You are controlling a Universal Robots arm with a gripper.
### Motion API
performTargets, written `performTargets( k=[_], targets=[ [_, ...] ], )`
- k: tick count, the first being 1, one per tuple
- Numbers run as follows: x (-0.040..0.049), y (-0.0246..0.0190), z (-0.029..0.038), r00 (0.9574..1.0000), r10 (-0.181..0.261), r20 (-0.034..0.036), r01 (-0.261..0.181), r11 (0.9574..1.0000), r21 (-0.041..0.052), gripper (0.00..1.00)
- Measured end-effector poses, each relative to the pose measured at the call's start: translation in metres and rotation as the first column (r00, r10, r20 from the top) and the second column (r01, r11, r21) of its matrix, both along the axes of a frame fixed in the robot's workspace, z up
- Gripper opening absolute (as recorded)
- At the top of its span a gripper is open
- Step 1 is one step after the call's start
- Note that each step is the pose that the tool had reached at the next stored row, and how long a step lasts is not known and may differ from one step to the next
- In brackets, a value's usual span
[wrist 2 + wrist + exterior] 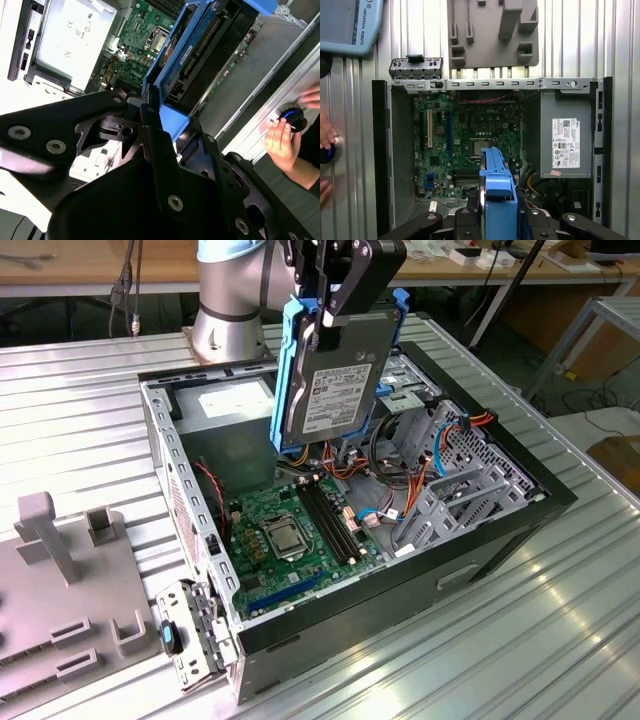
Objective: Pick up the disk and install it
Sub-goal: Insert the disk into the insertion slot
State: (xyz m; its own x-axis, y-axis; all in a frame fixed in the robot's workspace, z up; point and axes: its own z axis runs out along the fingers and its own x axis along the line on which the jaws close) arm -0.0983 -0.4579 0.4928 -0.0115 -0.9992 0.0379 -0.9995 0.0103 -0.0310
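Above open computer case [330, 625], fingers [338, 295] clamp near-upright disk [335, 375] by top end; case interior partly hidden behind disk.

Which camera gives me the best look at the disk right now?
The exterior view: the disk hangs in the claw above the open computer case, label face and blue rails visible. The second wrist view shows the disk obliquely from its edge; the first wrist view shows the disk end-on, mostly blue rail.

An open computer case [330, 615] lies on a ribbed metal table [560, 640] — its green motherboard [285, 530] exposed, a grey power-supply box [225, 420] at one end. A grey slotted fixture plate [60, 630] sits beside the case, on the exterior view's left.
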Motion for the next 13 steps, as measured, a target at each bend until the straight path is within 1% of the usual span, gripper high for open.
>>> performTargets(
  k=[3,6,7,9,10,11,12,13],
  targets=[
    [0.0012,-0.0001,0.0,1.0,0.0,0.0,0.0,1.0,0.0,0.37],
    [0.0186,-0.0002,0.0,1.0,0.0,-0.0001,0.0,1.0,-0.0001,0.37],
    [0.0217,-0.0003,0.0,1.0,0.0,0.0,0.0,1.0,0.0,0.37],
    [0.0308,-0.0003,0.0,1.0,0.0,-0.0001,0.0,1.0,0.0,0.37],
    [0.0332,-0.0003,0.0,1.0,0.0,-0.0001,0.0,1.0,0.0,0.37],
    [0.0423,-0.0005,0.0,1.0,0.0,-0.0005,0.0,1.0,0.0,0.37],
    [0.0554,-0.0019,-0.0002,1.0,0.0,-0.0029,0.0,1.0,0.0001,0.37],
    [0.0607,-0.0057,-0.0003,1.0,0.0,-0.0056,0.0,1.0,0.0014,0.37]
  ],
)
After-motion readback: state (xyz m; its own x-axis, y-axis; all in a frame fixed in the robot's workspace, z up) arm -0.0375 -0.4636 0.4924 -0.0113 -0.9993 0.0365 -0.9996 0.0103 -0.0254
